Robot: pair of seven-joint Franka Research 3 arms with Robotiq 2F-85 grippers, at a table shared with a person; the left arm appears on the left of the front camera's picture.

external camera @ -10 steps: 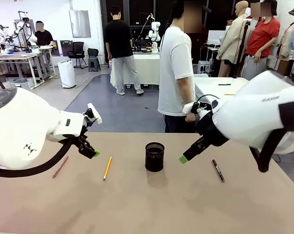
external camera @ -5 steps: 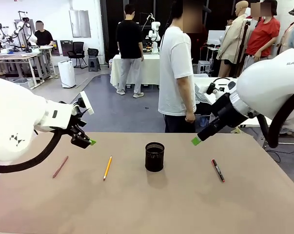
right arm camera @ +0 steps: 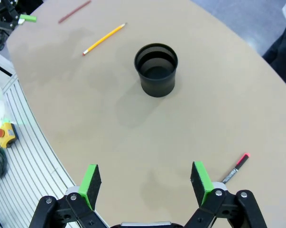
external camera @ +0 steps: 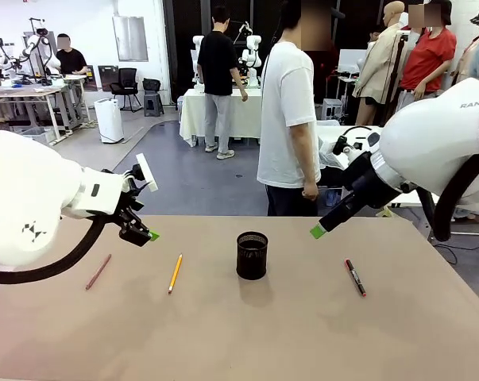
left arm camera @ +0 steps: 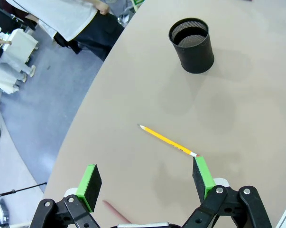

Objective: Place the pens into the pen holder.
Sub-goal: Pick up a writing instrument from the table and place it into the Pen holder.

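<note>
- Logged pen holder (external camera: 252, 255) upright near the middle of the desk (external camera: 303, 341), a little toward its far edge.
- Found yellow pencil (external camera: 175, 273) lying flat to the left of the holder, well apart from it, running roughly from near edge to far edge.
- Noted dark red pen (external camera: 98, 271) flat farther left, close to the left edge, apart from the pencil.
- Noted black marker (external camera: 355, 278) with red ends flat on the right side, well apart from the holder.
- Saw left gripper (left arm camera: 147, 176) raised over the desk's left part, green pads spread wide and gripping nothing, with the pencil below, one end just beside a pad in the wrist view.
- Saw right gripper (right arm camera: 145, 181) raised over the right part toward the far edge, pads likewise spread wide and gripping nothing, with the marker below to one side.
- Observed person (external camera: 291, 119) in a white shirt standing at the far edge.
</note>
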